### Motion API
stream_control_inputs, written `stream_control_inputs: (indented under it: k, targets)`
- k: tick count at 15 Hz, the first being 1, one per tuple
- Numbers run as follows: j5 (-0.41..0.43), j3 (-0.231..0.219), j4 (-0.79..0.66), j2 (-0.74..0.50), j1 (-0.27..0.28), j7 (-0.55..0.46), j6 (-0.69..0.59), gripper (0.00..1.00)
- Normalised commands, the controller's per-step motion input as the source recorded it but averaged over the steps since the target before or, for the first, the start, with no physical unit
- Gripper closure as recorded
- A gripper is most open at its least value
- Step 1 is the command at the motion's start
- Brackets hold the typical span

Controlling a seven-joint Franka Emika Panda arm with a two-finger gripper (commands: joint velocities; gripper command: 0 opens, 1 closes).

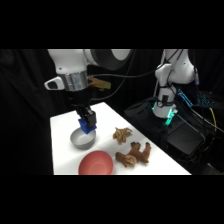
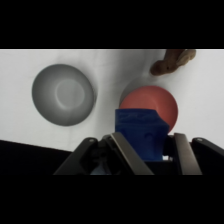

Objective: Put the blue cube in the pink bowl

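Clenched in the jaws, the small bright-blue cube [image 2: 141, 134] hangs above the desk, with the round salmon-pink bowl [image 2: 150, 106] just past it, toward the wrist frame's upper right.

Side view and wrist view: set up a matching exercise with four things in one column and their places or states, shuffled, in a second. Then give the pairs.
Things:
1. blue cube
2. pink bowl
3. grey bowl
4. brown root pieces

Places or states:
A. empty, at the table's near edge
B. lying on the table beside the bowls
C. held off the table by the gripper
D. empty, right below the gripper in the side view

Pairs: 1-C, 2-A, 3-D, 4-B
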Motion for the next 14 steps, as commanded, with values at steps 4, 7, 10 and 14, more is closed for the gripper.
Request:
stream_control_inputs:
  k: [4,7,10,14]
  targets:
    - [-0.077,0.065,0.43,0.33,0.017,-0.15,-0.03,0.79]
    - [-0.053,0.070,0.29,0.27,0.025,-0.13,0.04,0.79]
    - [-0.013,0.074,0.23,0.25,0.010,-0.14,0.09,0.79]
    - [0.003,0.062,0.21,0.26,-0.007,-0.17,0.13,0.79]
